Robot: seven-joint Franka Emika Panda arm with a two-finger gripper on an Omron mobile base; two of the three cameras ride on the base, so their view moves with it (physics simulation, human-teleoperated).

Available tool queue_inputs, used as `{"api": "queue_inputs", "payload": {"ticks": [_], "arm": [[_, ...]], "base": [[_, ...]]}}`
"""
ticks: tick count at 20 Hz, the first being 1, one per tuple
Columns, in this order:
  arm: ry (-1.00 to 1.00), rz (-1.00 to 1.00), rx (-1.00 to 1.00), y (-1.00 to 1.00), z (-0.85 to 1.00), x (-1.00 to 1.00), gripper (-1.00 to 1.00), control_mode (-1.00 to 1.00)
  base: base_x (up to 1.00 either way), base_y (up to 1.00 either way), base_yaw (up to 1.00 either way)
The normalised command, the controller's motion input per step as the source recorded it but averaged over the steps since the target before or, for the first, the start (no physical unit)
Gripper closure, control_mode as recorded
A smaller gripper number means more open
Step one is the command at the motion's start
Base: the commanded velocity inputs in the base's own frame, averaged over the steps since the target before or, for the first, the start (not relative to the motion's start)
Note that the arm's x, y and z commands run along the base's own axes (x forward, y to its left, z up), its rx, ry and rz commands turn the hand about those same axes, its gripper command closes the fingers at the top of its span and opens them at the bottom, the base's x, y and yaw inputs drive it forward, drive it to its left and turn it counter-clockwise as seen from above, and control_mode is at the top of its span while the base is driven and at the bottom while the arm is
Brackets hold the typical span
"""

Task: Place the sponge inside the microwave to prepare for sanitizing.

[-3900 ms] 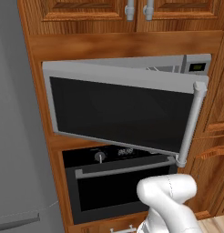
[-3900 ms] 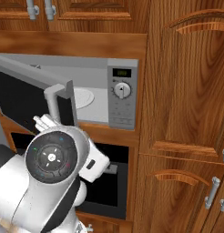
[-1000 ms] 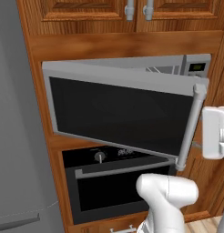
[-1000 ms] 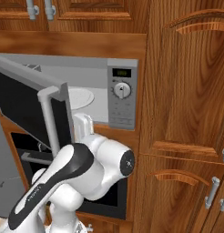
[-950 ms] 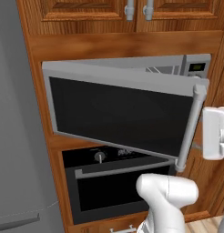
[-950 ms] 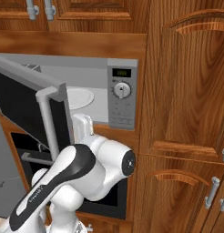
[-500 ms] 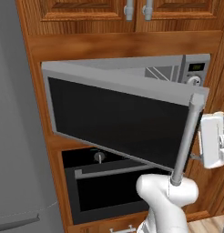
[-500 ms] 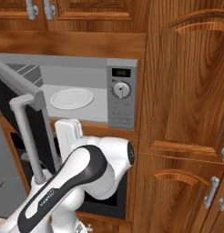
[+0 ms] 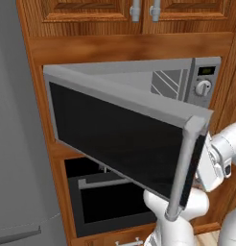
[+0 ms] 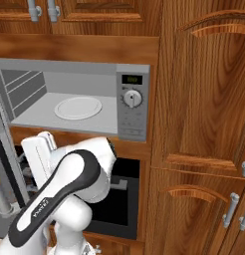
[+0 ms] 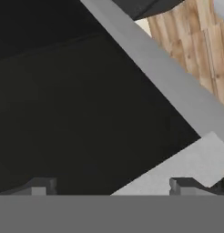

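Observation:
The microwave (image 10: 132, 107) stands open, its grey interior and white round plate (image 10: 78, 107) showing in the right base view. Its dark glass door (image 9: 115, 139) swings out toward me on its left hinge, with the vertical grey bar handle (image 9: 183, 174) at the free edge. My gripper (image 11: 112, 187) is open, its fingertips (image 11: 39, 186) spread wide against the door's dark glass, and a light grey piece of the door's edge lies by the right tip. My white hand (image 9: 213, 166) sits just right of the handle. The sponge is out of view.
A black oven (image 9: 108, 202) sits under the microwave, partly behind the swung door. A grey fridge (image 9: 14, 144) fills the left side. Wooden cabinet doors (image 10: 204, 124) stand to the right and above. Wood floor (image 11: 202, 41) lies below.
The microwave door has swung much further open, uncovering the interior and plate. My hand has moved left along with the door's free edge.

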Motion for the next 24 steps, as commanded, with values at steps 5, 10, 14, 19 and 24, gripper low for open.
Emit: {"api": "queue_inputs", "payload": {"ticks": [5,10,14,19,24], "arm": [[0.06,0.28,0.0,1.0,-0.31,-0.44,-1.0,-1.0],[0.0,0.04,0.04,1.0,-0.53,-0.75,-1.0,-1.0],[0.0,-0.09,0.12,1.0,-0.71,-0.94,-1.0,-1.0],[0.0,-0.13,0.21,1.0,-0.87,-1.0,-1.0,-1.0],[0.0,-0.09,0.16,0.61,-0.54,-0.72,-1.0,-1.0]], "base": [[0.0,0.0,0.0],[0.0,0.0,0.0],[0.0,0.0,0.0],[0.0,0.0,0.0],[0.0,0.0,0.0]]}}
